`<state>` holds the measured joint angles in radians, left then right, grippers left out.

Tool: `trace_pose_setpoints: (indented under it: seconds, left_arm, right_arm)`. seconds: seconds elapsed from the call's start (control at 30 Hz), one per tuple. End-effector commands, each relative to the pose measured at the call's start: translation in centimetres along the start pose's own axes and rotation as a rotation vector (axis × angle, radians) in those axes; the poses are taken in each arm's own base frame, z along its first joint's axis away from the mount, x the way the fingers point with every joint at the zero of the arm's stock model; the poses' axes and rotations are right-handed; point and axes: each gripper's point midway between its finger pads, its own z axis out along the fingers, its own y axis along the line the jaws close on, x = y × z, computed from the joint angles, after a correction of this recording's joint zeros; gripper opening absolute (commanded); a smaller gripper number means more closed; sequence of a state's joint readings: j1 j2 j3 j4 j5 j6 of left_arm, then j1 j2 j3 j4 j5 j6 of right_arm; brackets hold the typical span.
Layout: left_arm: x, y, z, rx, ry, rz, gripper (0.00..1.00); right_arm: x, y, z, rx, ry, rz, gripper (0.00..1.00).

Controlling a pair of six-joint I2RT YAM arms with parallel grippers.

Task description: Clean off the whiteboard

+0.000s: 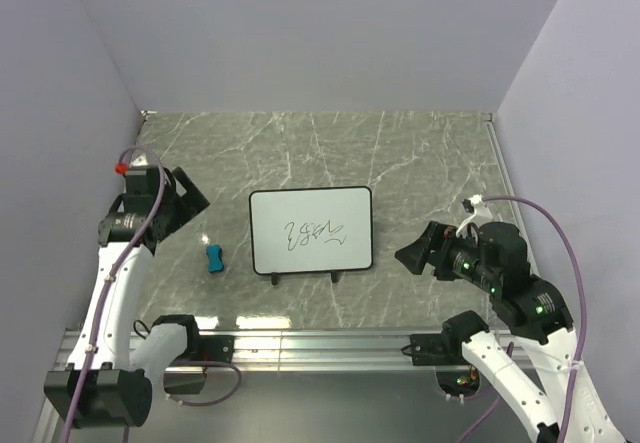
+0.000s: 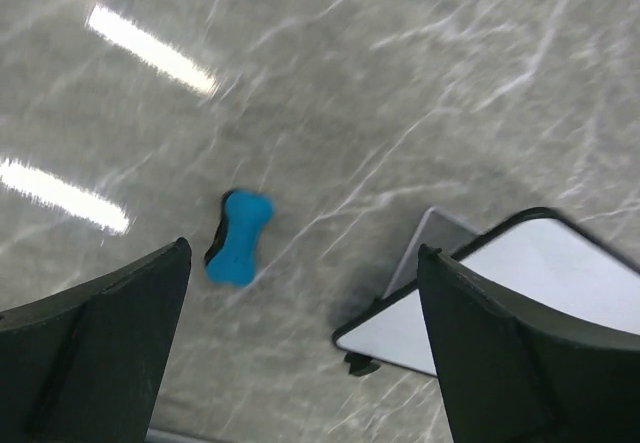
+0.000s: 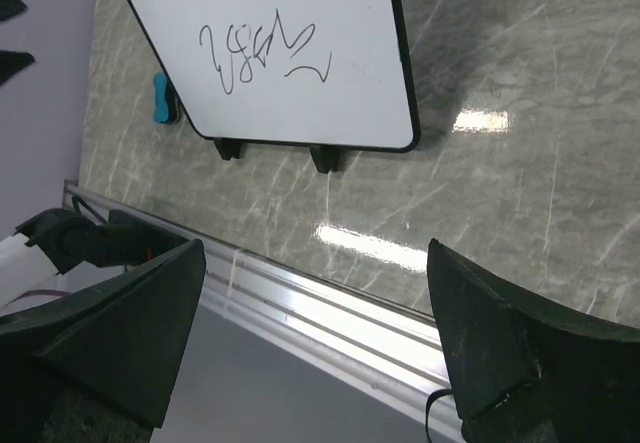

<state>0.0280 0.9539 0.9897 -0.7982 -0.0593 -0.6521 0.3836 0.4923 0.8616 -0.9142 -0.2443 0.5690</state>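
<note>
whiteboard: centre, scribbled
blue eraser: just left of it
left pincer: spread, empty
right pincer: spread, empty

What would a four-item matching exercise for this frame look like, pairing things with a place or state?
Things:
1. whiteboard
2. blue eraser
3. left end effector
4. right end effector

Place or state:
a. open, on the board's right side
b. lying just left of the board
c. bears a dark scribble
d. open, on the eraser's side of the board

Pairs: 1-c, 2-b, 3-d, 4-a
</note>
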Motion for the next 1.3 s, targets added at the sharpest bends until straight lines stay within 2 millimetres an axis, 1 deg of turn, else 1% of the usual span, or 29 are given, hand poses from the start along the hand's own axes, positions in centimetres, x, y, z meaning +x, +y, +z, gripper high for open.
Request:
trace_pose_setpoints:
  seconds: [0.0, 0.07, 0.1, 0.13, 0.2, 0.27, 0.3, 0.33, 0.37, 0.43, 0.5, 0.53, 0.57, 0.6, 0.63, 0.67, 0.7, 0.8, 0.93, 1.03, 1.17, 1.2, 1.27]
  left_arm:
    - [2.8, 2.4, 0.7, -0.094, 0.070, -0.035, 1.00]
    - [3.7, 3.5, 1.8, -0.139, 0.091, -0.037, 0.99]
    - [4.1, 4.0, 2.2, -0.165, 0.103, -0.043, 1.00]
    - [4.7, 4.4, 2.6, -0.200, 0.145, -0.048, 0.99]
    - [5.2, 3.9, 3.3, -0.187, 0.181, -0.050, 0.99]
    - [5.8, 3.6, 4.3, -0.179, 0.213, -0.063, 1.00]
    - [6.3, 3.6, 4.6, -0.178, 0.231, -0.073, 1.00]
    - [7.3, 4.2, 5.2, -0.199, 0.264, -0.081, 0.99]
    - [7.4, 4.0, 5.6, -0.194, 0.264, -0.088, 0.99]
    - [7.8, 4.0, 6.4, -0.208, 0.273, -0.080, 0.97]
    - [7.9, 3.9, 7.3, -0.201, 0.266, -0.089, 0.93]
    - [8.7, 4.3, 7.7, -0.218, 0.297, -0.095, 0.92]
    - [9.0, 4.3, 8.0, -0.221, 0.311, -0.102, 0.91]
    - [9.4, 4.3, 8.5, -0.222, 0.323, -0.108, 0.91]
    - [10.4, 3.9, 8.6, -0.215, 0.344, -0.090, 0.91]
    - [10.7, 3.9, 8.7, -0.218, 0.344, -0.085, 0.91]
    - [11.1, 3.9, 8.8, -0.223, 0.351, -0.078, 0.91]
    - [12.2, 4.1, 9.3, -0.240, 0.361, -0.051, 0.89]
    - [13.1, 4.0, 9.5, -0.252, 0.366, -0.047, 0.89]
    - [13.4, 5.0, 10.0, -0.301, 0.366, -0.043, 0.88]
    - [13.1, 4.9, 10.6, -0.315, 0.356, -0.056, 0.86]
    - [13.0, 5.0, 10.6, -0.326, 0.356, -0.052, 0.85]
    - [12.3, 4.6, 10.8, -0.320, 0.339, -0.043, 0.84]
  right_arm:
    - [0.4, 0.4, -1.7, -0.015, -0.011, 0.005, 0.98]
    - [0.4, 0.0, -1.9, 0.001, -0.028, 0.010, 0.98]
    - [0.9, -0.4, -2.1, 0.015, -0.021, 0.016, 0.98]
    - [1.0, -0.8, -2.2, 0.033, -0.019, 0.023, 0.98]
    - [1.5, -1.1, -2.5, 0.057, 0.009, 0.035, 0.97]
    - [1.6, -1.1, -2.8, 0.066, 0.014, 0.047, 0.97]
    - [1.5, -1.1, -3.0, 0.072, 0.019, 0.047, 0.97]
    - [1.4, -1.1, -3.0, 0.079, 0.021, 0.050, 0.97]
    - [1.2, -1.2, -3.0, 0.090, 0.017, 0.051, 0.97]
    - [0.8, -1.1, -2.6, 0.102, 0.027, 0.059, 0.97]
    - [0.5, -0.9, -1.7, 0.106, 0.048, 0.065, 0.97]
    - [0.3, -0.7, -1.4, 0.107, 0.053, 0.071, 0.96]
    - [0.2, -0.8, -0.9, 0.118, 0.070, 0.078, 0.96]
    - [-0.2, -0.5, -0.5, 0.109, 0.062, 0.079, 0.96]
    - [-0.6, -0.4, -0.2, 0.109, 0.060, 0.085, 0.96]
    - [-0.7, -0.4, 0.4, 0.118, 0.074, 0.087, 0.96]
    - [-1.4, -0.2, 0.7, 0.117, 0.058, 0.084, 0.96]
    - [-2.3, -0.2, 1.7, 0.135, 0.052, 0.079, 0.96]
    - [-3.1, -0.3, 2.5, 0.148, 0.038, 0.077, 0.96]
    - [-3.3, -0.3, 2.8, 0.144, 0.031, 0.077, 0.96]
    - [-3.1, -0.2, 3.3, 0.136, 0.057, 0.049, 0.96]
    - [-3.3, -0.1, 3.0, 0.142, 0.062, 0.039, 0.96]
    - [-3.4, -0.2, 2.8, 0.148, 0.068, 0.001, 0.96]
